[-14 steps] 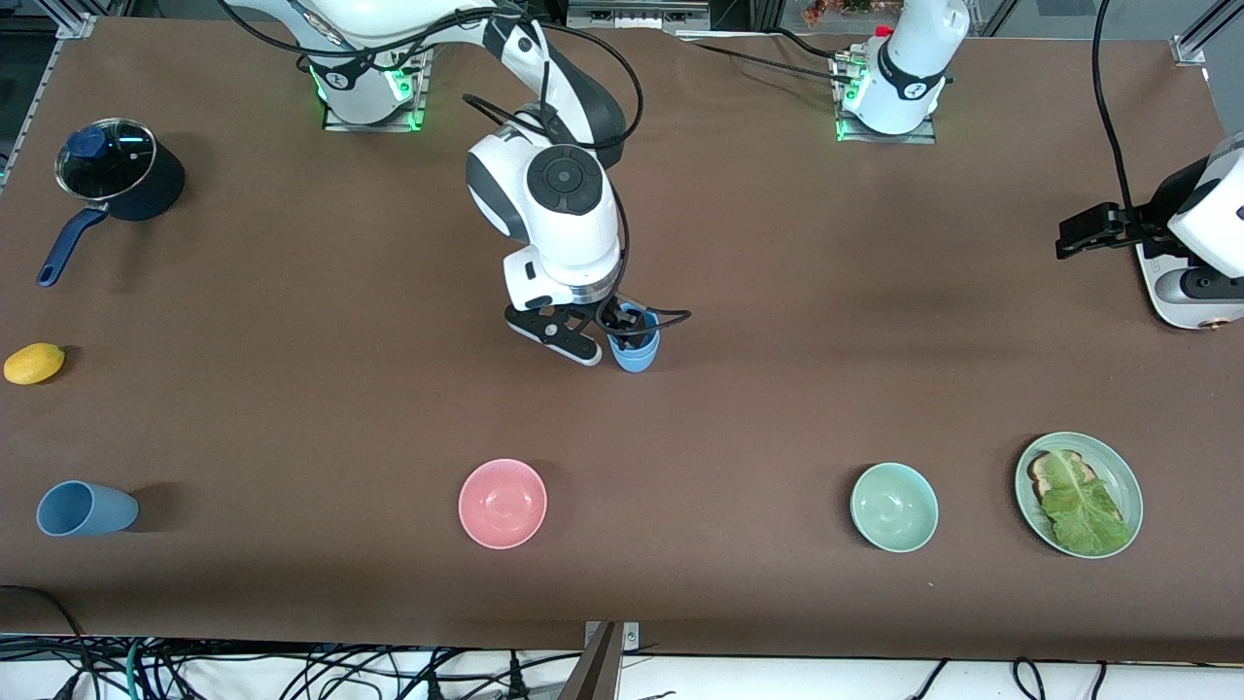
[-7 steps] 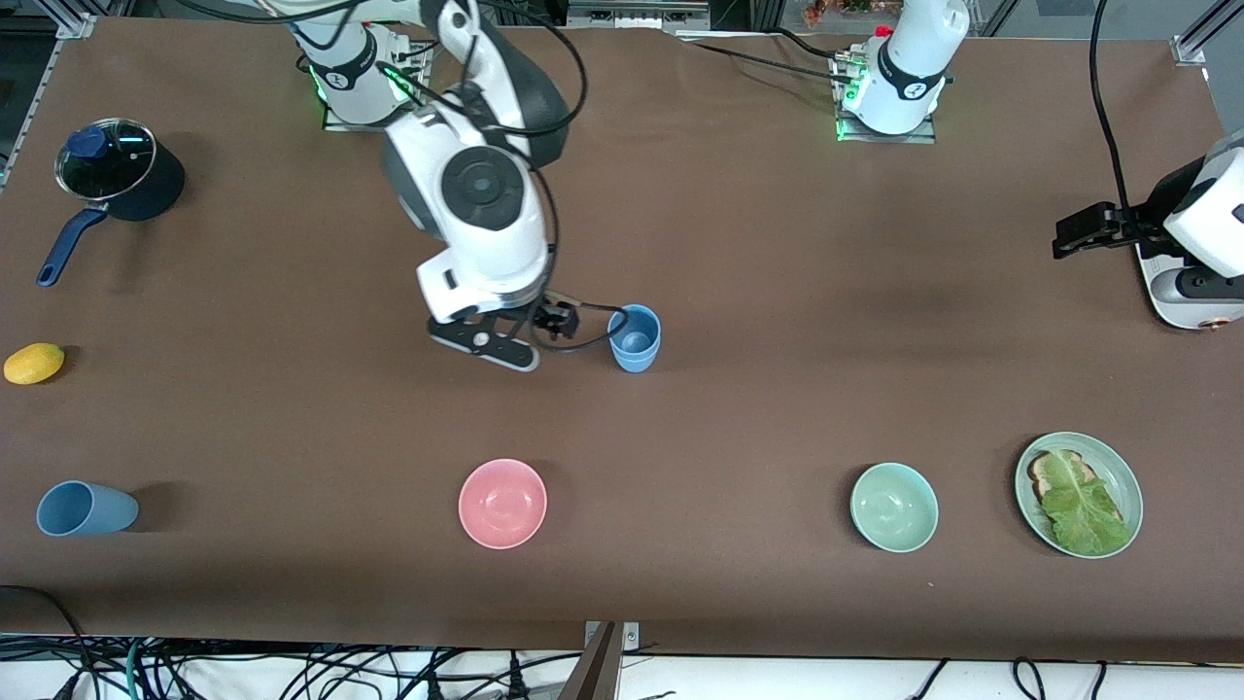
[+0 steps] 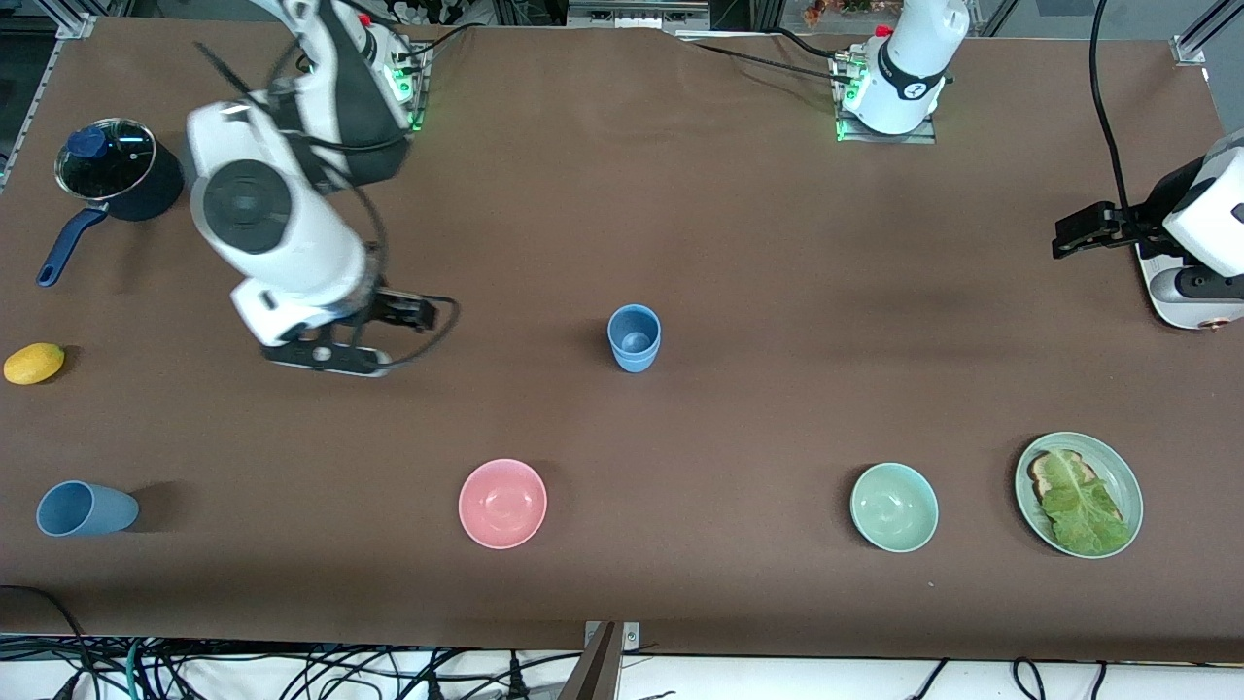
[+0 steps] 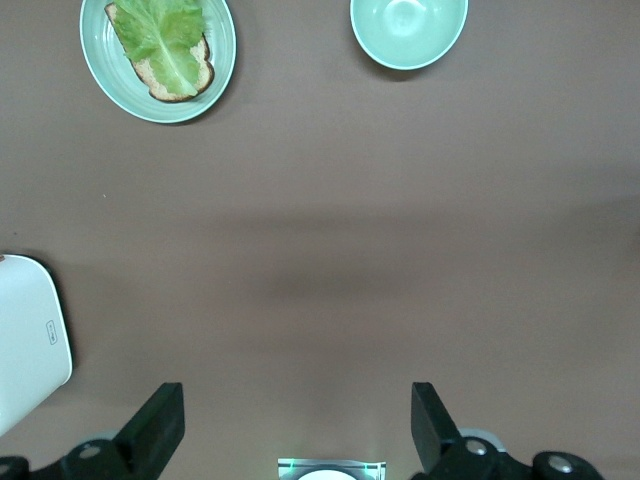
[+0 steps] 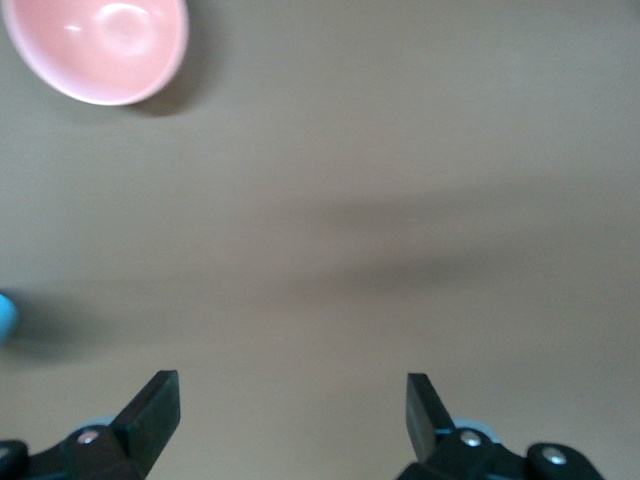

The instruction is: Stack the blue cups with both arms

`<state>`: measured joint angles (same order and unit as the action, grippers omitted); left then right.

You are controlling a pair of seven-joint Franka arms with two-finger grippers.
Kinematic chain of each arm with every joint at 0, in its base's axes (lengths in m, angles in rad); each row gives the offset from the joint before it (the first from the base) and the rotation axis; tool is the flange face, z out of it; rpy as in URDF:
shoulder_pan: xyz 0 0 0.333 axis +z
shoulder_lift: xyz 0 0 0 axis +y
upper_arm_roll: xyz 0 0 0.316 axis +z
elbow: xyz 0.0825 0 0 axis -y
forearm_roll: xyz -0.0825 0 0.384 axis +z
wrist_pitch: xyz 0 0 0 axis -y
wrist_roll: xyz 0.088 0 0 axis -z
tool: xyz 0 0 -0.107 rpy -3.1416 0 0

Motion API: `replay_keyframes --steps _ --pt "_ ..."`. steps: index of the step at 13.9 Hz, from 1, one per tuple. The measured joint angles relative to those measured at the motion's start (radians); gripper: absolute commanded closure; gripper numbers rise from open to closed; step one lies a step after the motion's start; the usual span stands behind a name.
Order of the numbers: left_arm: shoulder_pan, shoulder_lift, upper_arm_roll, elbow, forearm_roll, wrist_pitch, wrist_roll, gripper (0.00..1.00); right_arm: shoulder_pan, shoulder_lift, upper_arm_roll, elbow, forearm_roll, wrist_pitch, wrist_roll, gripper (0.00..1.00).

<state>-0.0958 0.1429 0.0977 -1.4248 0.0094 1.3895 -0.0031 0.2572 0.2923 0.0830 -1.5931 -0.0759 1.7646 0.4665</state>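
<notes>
You've got one blue cup [image 3: 634, 337] upright mid-table; it looks like two nested, judging by a seam low on its wall, but can't confirm. Another blue cup [image 3: 85, 508] lies on its side near the front edge at the right arm's end, not stacked, so that's what's left. Right gripper [image 3: 389, 321] is spread wide & empty, over bare table btwn the pot [image 3: 121, 175] and the pink bowl [image 3: 502, 503]. Left gripper [image 4: 295, 425] waits, fingers apart, holding nothing.
</notes>
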Motion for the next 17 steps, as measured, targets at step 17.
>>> replay_keyframes --steps 17 --pt "-0.001 -0.011 0.0 0.003 -0.001 0.003 0.003 0.0 -0.258 -0.323 -0.088 -0.117 0.017 -0.198 -0.401 0.0"
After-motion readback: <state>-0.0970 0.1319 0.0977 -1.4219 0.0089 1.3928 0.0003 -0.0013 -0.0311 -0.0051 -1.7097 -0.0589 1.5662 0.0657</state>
